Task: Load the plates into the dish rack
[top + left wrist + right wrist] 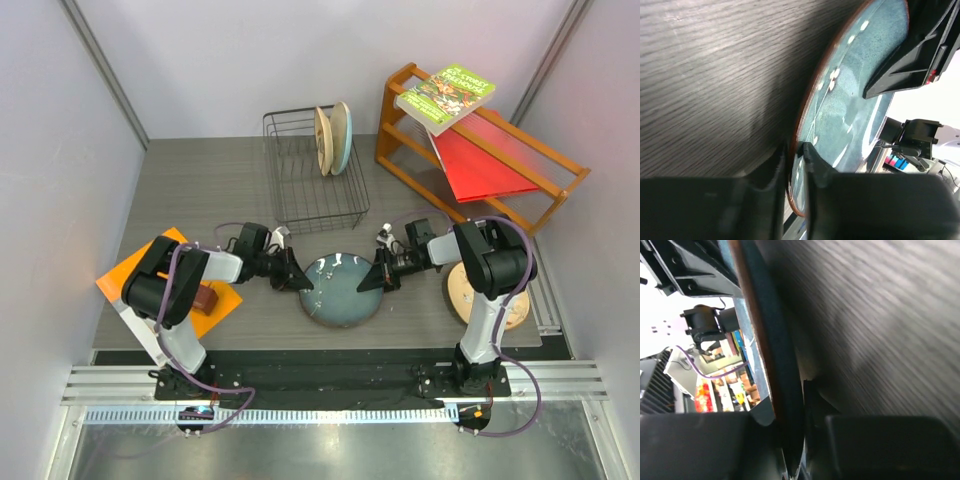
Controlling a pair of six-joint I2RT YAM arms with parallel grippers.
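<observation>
Speckled blue-grey plate point(340, 290) lies near the middle of the table's point(210, 190) near edge, caught between both arms. The left gripper point(300, 281) is at the plate's left side. In the left wrist view its fingers point(812, 157) pinch the rim, one on the glazed face and one on the underside. The right gripper point(380, 279) is at the opposite side, and the right wrist view shows its fingers point(812, 400) pinching the right rim in the same way. Whether the plate rests on the tabletop or is just off it I cannot tell.

The dish rack point(300, 190) stands behind this plate, towards the far edge. It holds two plates on edge at its far right corner: a tan plate point(322, 140) and, right beside it, a cream and light-blue plate point(342, 137). A second tan plate point(456, 292) lies flat by the table's right edge, partly under the right arm. An orange wooden shelf point(383, 135) with a book point(445, 96) on top fills the far right corner
</observation>
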